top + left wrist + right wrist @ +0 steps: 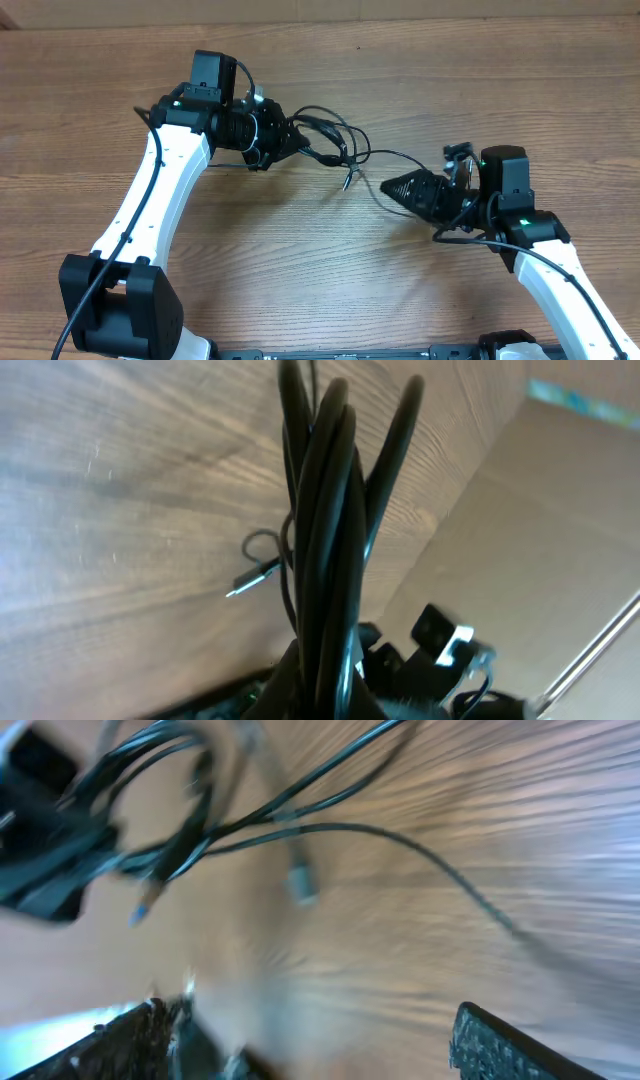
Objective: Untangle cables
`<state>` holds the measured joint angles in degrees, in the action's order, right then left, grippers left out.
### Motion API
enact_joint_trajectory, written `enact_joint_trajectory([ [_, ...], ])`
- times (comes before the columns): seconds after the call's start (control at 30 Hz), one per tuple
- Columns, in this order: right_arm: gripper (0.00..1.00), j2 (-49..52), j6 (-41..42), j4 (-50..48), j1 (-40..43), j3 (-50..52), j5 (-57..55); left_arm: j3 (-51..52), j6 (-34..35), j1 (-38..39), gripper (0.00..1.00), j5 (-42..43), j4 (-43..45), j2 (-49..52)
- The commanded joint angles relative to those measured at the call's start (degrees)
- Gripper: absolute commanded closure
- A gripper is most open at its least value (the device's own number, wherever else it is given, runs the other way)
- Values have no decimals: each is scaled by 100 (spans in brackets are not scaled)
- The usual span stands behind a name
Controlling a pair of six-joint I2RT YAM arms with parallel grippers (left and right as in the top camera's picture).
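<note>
The cables (335, 140) are a bundle of thin black cords held up above the wooden table (420, 70). My left gripper (288, 137) is shut on the bundle's left end. In the left wrist view the cords (330, 510) rise straight out of the jaws (325, 680), and one silvery plug (250, 578) hangs loose. One thin strand (400, 157) runs right, toward my right gripper (395, 187). That gripper is open and empty just right of the bundle. Its view is blurred and shows the cords (260, 815) and a plug (300, 885) ahead of its spread fingers (310, 1040).
The left arm's white link (150, 200) crosses the left side of the table. The right arm (540, 240) stands at the lower right. A cardboard wall (540, 540) shows in the left wrist view. The arm bases (120, 310) sit at the front edge.
</note>
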<state>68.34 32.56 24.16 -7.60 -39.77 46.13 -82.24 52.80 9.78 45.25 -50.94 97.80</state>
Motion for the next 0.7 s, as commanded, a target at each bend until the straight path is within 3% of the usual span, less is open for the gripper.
enact_joint_trajectory([
  [0.0,13,-72,48,-42,-131,-59,800,-140,1217,74,96,-98,-184,-83],
  [0.27,11,-72,1010,-210,-369,-59,636,-140,2369,74,85,-109,-894,-83],
  [0.47,11,-72,2570,-286,-734,-59,-37,-140,2345,74,96,-164,-922,-83],
  [0.67,11,-72,2909,-284,-1213,-59,-717,-140,2221,76,95,-415,-929,-83],
])
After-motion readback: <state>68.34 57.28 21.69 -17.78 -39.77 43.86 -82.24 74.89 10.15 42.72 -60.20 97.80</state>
